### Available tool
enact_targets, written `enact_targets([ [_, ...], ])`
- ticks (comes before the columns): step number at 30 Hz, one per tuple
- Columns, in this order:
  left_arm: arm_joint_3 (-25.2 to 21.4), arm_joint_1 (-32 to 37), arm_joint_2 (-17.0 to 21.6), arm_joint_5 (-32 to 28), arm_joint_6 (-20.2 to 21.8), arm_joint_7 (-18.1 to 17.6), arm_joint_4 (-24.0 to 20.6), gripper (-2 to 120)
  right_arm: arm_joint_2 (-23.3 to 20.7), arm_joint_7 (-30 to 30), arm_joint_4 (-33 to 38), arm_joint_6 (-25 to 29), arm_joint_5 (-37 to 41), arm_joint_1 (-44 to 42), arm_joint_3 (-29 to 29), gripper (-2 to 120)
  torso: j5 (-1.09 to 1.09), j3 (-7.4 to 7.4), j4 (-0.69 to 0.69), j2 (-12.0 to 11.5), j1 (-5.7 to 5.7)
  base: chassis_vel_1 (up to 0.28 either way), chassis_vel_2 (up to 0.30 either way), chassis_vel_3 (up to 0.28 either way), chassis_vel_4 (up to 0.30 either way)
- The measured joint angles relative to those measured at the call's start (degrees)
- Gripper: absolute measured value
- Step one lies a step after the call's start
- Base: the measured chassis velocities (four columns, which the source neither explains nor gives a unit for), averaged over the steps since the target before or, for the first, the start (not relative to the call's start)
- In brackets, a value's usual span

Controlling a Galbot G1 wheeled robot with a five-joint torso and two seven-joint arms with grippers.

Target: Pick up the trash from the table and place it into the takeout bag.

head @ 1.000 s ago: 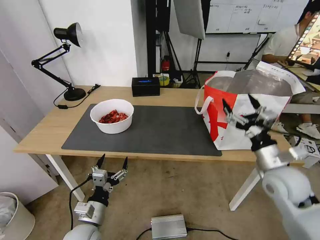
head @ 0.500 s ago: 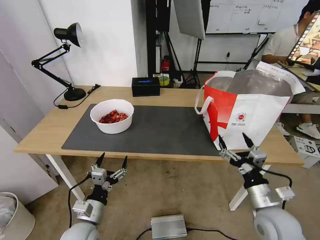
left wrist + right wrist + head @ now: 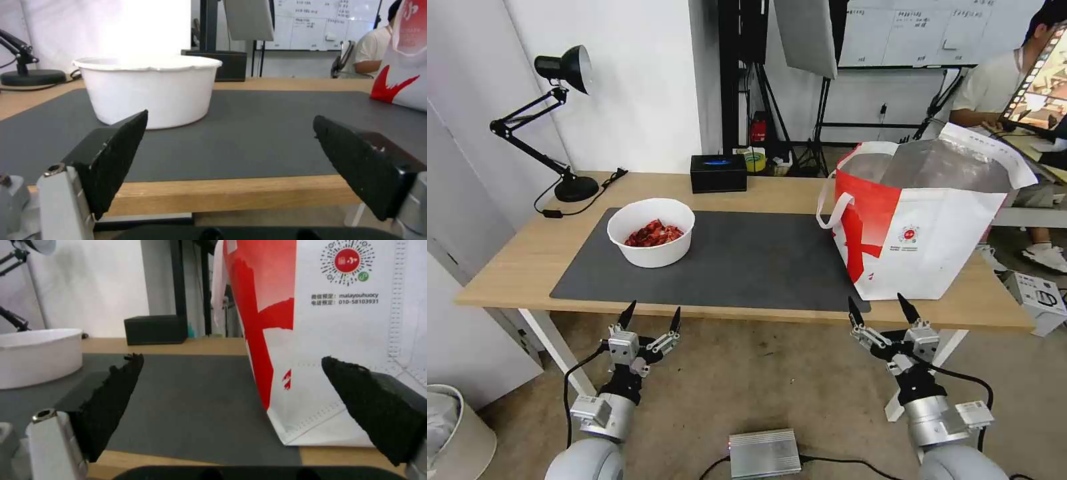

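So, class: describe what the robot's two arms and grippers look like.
Both arms are rounded silver-grey metal with black wrist sections. The left gripper and right gripper each carry two pointed black fingers on silver linkages, with rough dark pads. A black cable loops beside each forearm, and a small silver box sits on each wrist.
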Motion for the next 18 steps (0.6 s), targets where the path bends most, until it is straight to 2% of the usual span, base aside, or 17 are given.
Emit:
enact_targets([
  [18, 0.1, -0.38, 0.38, -0.34, 0.3, -0.01, 0.12, 100, 0.19, 0.27, -0.29, -0.18, -1.44, -0.37, 0.03, 100, 0.0, 0.0, 0.0, 0.0, 0.0, 0.0, 0.0, 0.0, 0.0],
])
